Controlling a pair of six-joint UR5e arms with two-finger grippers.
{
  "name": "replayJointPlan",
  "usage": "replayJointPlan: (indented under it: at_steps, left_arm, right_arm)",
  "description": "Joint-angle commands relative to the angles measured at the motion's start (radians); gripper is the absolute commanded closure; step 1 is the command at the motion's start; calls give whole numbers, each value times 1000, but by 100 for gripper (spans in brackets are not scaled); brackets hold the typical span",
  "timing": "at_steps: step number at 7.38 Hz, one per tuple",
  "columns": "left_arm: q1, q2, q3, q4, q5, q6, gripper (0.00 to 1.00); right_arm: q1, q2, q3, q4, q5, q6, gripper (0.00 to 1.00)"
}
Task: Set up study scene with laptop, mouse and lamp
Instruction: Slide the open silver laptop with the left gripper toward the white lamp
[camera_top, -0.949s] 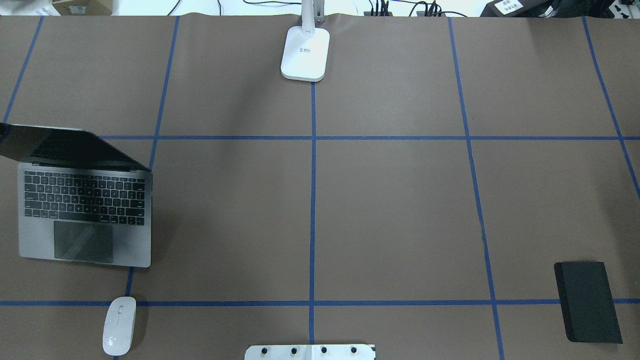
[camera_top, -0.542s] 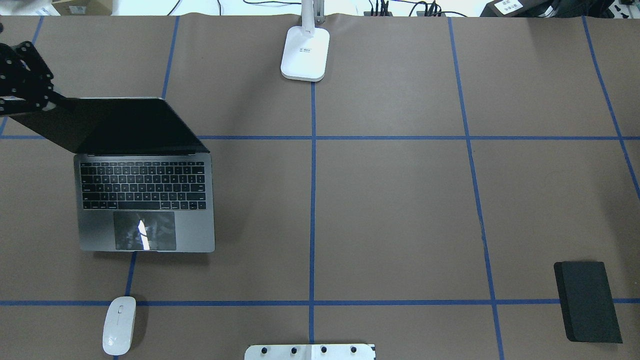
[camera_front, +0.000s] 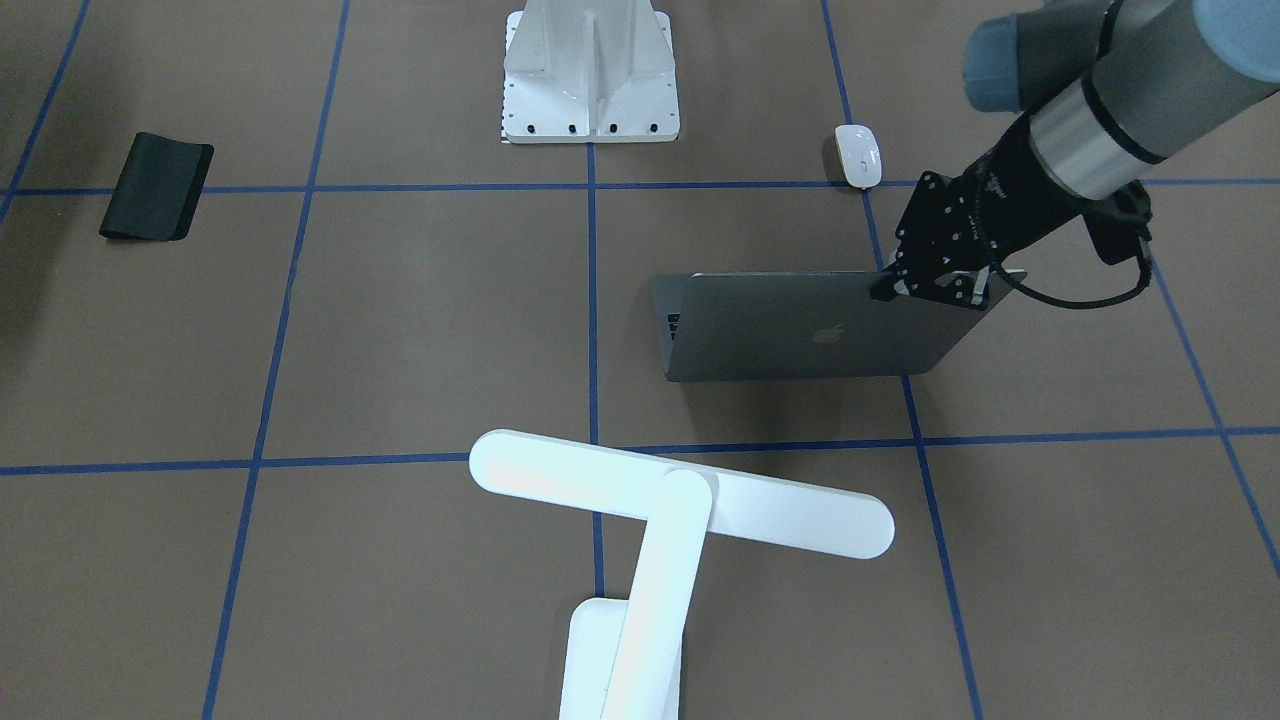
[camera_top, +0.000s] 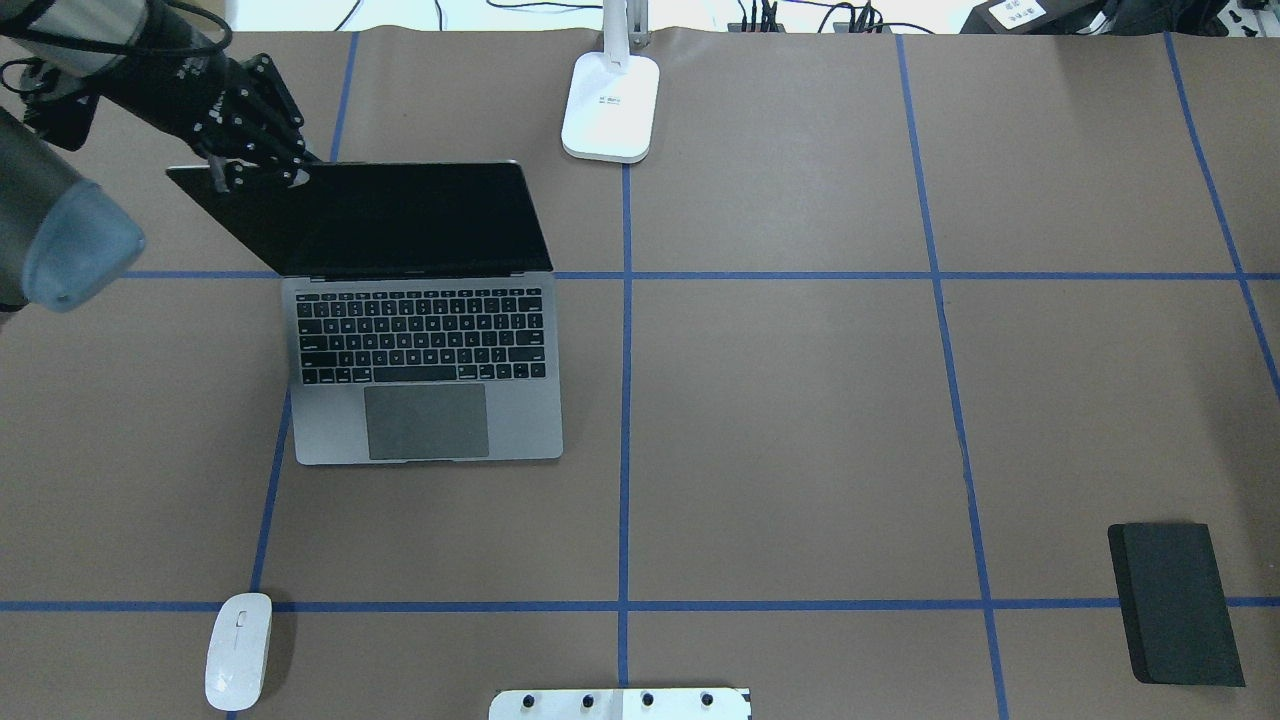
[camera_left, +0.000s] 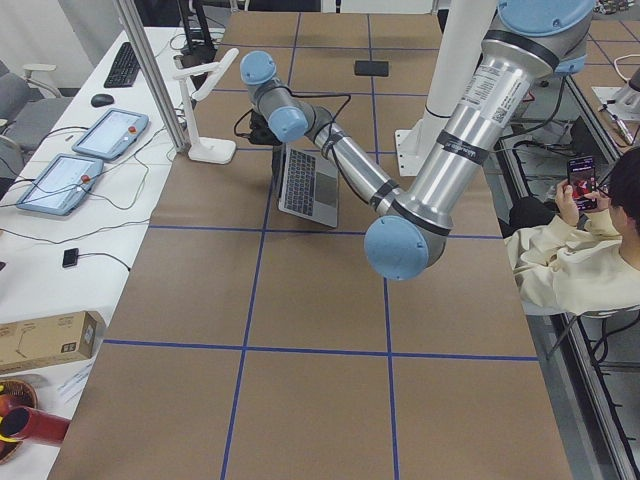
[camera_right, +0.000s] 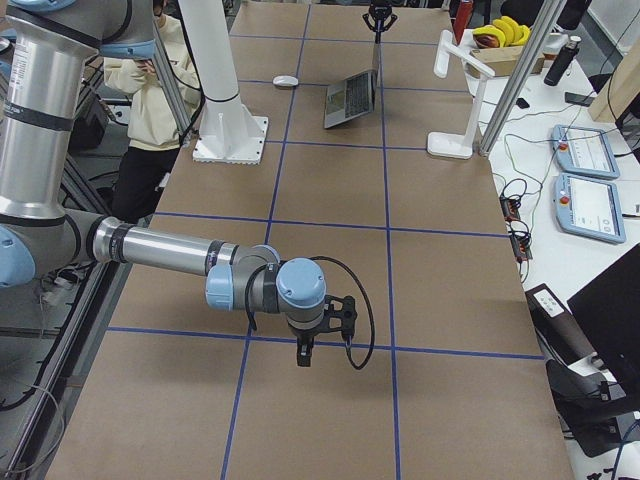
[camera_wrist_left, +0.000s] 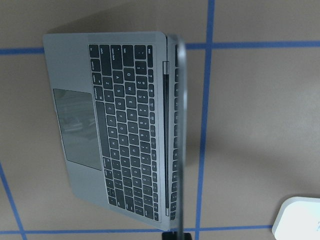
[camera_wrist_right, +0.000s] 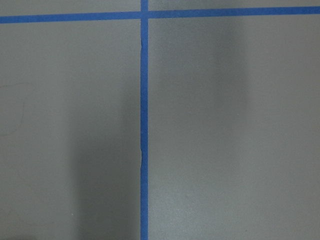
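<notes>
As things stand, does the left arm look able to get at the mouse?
Likely not yet: the left gripper is shut on the laptop lid. Once freed, nothing else lies between it and the mouse.

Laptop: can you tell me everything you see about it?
The laptop is slim, grey and metal-looking, with dark keys, a big trackpad and an apple logo on the lid. It is open, screen dark, its base hanging above the brown table. The left gripper pinches the lid's top edge.
</notes>
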Motion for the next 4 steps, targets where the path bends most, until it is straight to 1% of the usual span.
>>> replayJointPlan:
  at_steps: [1, 2, 3, 4]
  left_arm:
    - [80, -107, 71, -78, 151, -113, 100]
    - [102, -123, 99, -134, 197, -137, 100]
    - [113, -167, 139, -148, 245, -137, 100]
    - [127, -204, 194, -190, 283, -135, 100]
  right_arm:
    - [0, -5, -1, -1, -7, -1, 0]
    - [0, -5, -1, -1, -7, -1, 0]
    - [0, -6, -1, -1, -10, -1, 0]
    - [0, -20, -3, -1, -11, -4, 0]
